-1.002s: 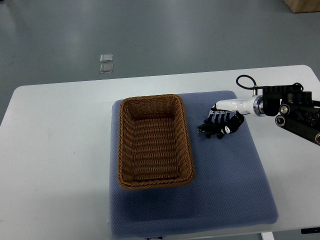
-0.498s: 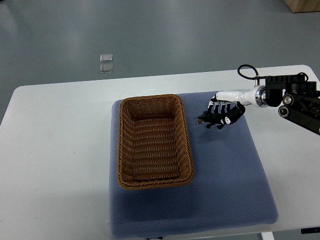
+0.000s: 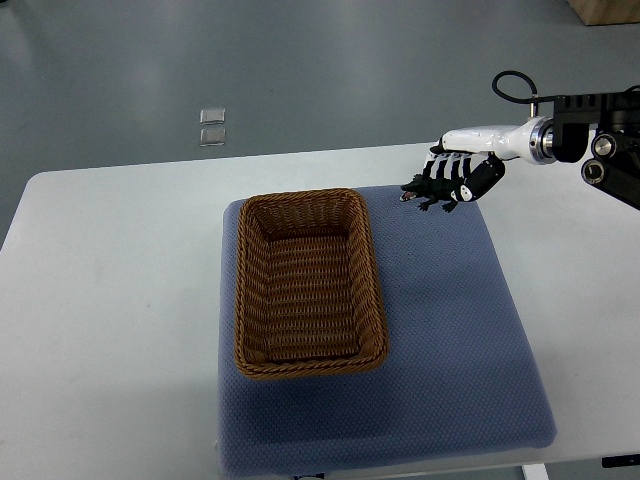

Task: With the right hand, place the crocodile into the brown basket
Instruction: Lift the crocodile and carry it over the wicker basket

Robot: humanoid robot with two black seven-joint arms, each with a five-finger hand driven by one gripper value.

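Observation:
My right hand reaches in from the right edge and is shut on a small dark crocodile toy. The toy hangs above the far edge of the blue mat, its snout pointing left. The brown wicker basket lies on the left half of the mat, to the lower left of the hand, with nothing inside it. My left arm does not show.
The mat lies on a white table. Two small clear squares lie on the grey floor beyond the table. A cardboard box corner shows at the top right.
My right hand has lifted the crocodile off the mat and carried it up and away, toward the far edge. The basket has not moved.

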